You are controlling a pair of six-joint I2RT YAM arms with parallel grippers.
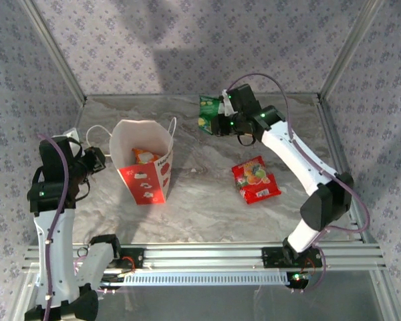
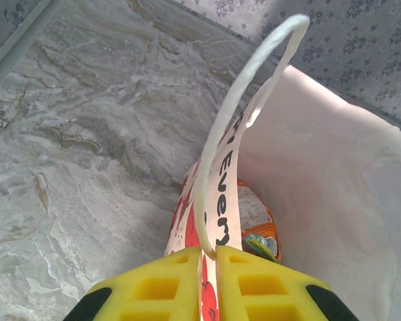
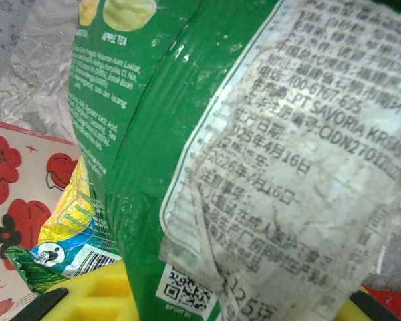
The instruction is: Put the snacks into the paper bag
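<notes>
The paper bag [image 1: 147,175] stands open left of centre, white above and red below, with an orange packet [image 1: 146,156] lying inside. My left gripper [image 1: 100,159] is shut on the bag's white cord handle [image 2: 244,87]. In the left wrist view the orange packet [image 2: 259,224] lies at the bottom of the bag [image 2: 334,174], beyond my left gripper [image 2: 215,257]. My right gripper [image 1: 222,119] is raised at the back, shut on the green packet [image 1: 208,112]. Up close that green packet [image 3: 187,134] covers my right gripper [image 3: 220,309]. A yellow-and-teal packet [image 3: 60,234] shows behind it; whether it is held I cannot tell.
One red packet with fruit print lies on the marble table [image 1: 200,207] right of centre. The bag's flower-printed side [image 3: 17,180] shows at the left of the right wrist view. Patterned walls and metal posts enclose the table.
</notes>
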